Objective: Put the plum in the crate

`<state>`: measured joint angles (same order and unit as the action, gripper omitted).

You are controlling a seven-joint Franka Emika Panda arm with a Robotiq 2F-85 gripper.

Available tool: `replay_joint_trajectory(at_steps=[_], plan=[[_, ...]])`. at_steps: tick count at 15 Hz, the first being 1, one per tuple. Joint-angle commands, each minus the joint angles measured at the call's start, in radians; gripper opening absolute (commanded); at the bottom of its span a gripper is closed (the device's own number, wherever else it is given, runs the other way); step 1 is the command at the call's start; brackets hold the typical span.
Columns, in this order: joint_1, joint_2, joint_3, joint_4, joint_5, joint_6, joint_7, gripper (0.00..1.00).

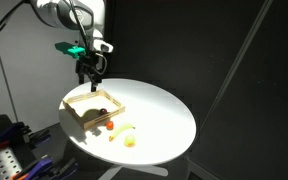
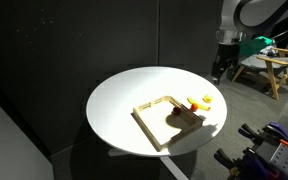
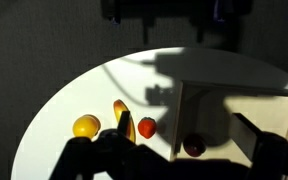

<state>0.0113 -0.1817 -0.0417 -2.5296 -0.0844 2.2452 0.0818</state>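
Note:
The plum (image 3: 193, 146), small, round and dark red-purple, lies inside the crate (image 3: 181, 112), close to its wall. In an exterior view the plum (image 1: 97, 113) shows as a dark spot on the floor of the light-wood crate (image 1: 84, 98). The crate also shows in an exterior view (image 2: 149, 122), where the plum is visible too. My gripper (image 1: 90, 74) hangs above the crate, open and empty. It also shows at the table's far edge (image 2: 219, 68). In the wrist view its dark fingers (image 3: 184, 165) spread wide along the bottom edge.
An orange-red small fruit (image 3: 146, 127), a yellow banana-like fruit (image 3: 123, 120) and a round yellow fruit (image 3: 86, 126) lie on the round white table (image 1: 159, 110) just outside the crate. Wooden furniture (image 2: 274, 65) stands beyond the table.

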Motion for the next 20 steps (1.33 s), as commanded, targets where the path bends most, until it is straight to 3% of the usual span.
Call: replay_joint_trajectory(at_steps=[1,10,20], plan=[[-0.014,-0.105,0.003,-0.044,0.036,-0.047,-0.036,1.0],[-0.04,-0.224,-0.003,-0.041,0.008,-0.207,-0.078,1.0],[-0.039,-0.188,0.009,-0.031,0.017,-0.189,-0.055,1.0]])
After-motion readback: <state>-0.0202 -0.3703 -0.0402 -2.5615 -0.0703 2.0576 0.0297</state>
